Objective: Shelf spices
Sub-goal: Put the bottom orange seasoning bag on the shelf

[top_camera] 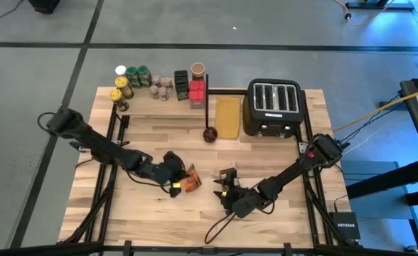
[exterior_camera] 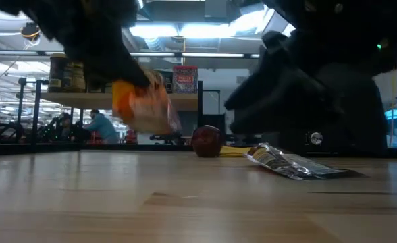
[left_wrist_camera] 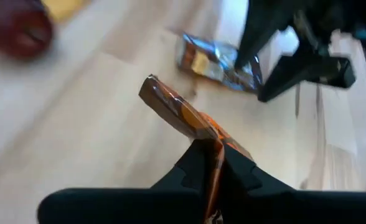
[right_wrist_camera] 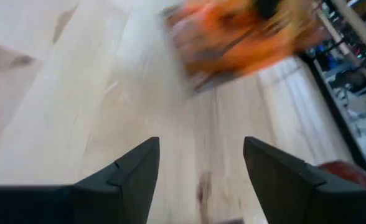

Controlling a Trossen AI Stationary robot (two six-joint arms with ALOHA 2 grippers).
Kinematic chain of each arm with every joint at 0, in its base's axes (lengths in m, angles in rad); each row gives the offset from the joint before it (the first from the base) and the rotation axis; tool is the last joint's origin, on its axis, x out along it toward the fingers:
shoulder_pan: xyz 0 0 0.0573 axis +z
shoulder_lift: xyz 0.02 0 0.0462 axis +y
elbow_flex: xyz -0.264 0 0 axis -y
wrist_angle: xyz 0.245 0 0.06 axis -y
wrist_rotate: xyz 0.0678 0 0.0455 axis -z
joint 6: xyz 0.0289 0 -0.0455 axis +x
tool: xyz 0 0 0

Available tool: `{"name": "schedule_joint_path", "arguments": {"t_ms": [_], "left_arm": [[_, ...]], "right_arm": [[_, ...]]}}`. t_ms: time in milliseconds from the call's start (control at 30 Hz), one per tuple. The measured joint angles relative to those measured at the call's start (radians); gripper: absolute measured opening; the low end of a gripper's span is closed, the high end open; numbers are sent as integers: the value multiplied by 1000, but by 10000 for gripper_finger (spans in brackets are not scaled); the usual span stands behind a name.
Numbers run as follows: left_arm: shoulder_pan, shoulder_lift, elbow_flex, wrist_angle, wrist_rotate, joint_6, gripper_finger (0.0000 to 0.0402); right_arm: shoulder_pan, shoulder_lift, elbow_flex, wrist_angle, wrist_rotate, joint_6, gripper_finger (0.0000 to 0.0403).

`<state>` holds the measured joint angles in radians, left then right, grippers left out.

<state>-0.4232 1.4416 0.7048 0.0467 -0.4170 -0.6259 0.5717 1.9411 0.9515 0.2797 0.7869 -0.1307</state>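
Pickup stage: my left gripper [left_wrist_camera: 211,163] is clenched on an orange-brown spice packet [left_wrist_camera: 183,115], lifted clear of the wooden tabletop [top_camera: 159,213] at lower centre of the high view. My right gripper [right_wrist_camera: 200,163] hovers just beside it, fingers spread and holding nothing. A silvery packet [exterior_camera: 296,164] lies flat near it. Next, I judge, comes a carry to the shelf [top_camera: 152,107] at upper left, where the jars [top_camera: 134,78] stand crowded. Beyond sit a toaster [top_camera: 274,107] and grey floor.
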Motion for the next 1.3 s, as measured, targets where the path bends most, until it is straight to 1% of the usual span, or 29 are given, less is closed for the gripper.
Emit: {"name": "schedule_joint_path", "arguments": {"t_ms": [100,167,300,367,500,667,767,867,1000,1167,1300], "left_arm": [[1,-111,10,-110,-58,3,6],[2,-181,44,-214,-126,1,7],[45,-291,168,-470,-276,-5,5],[87,-329,241,-590,-327,23,4],[207,-375,365,-820,-362,50,6],[390,-390,459,-1057,-363,50,3],[496,-389,494,-1136,-343,65,6],[607,-387,503,-1167,-290,117,8],[713,-387,503,-1206,-243,175,9],[784,-386,503,-1220,-245,212,9],[827,-374,503,-1217,-316,269,10]], "right_arm": [[5,-13,-1,-59,-9,66,236],[4,-17,0,-74,-24,110,236],[3,-11,0,-94,-45,150,236],[3,-11,0,-92,-38,149,236],[-5,-11,0,-88,-46,150,236],[-5,-11,1,-82,-46,150,236],[-5,-11,2,-72,-46,150,236],[-6,-5,2,-63,-50,149,236],[-18,-5,2,-59,-101,150,236],[-18,-5,2,-45,-124,149,236],[-19,-5,2,-44,-125,146,236]]}}
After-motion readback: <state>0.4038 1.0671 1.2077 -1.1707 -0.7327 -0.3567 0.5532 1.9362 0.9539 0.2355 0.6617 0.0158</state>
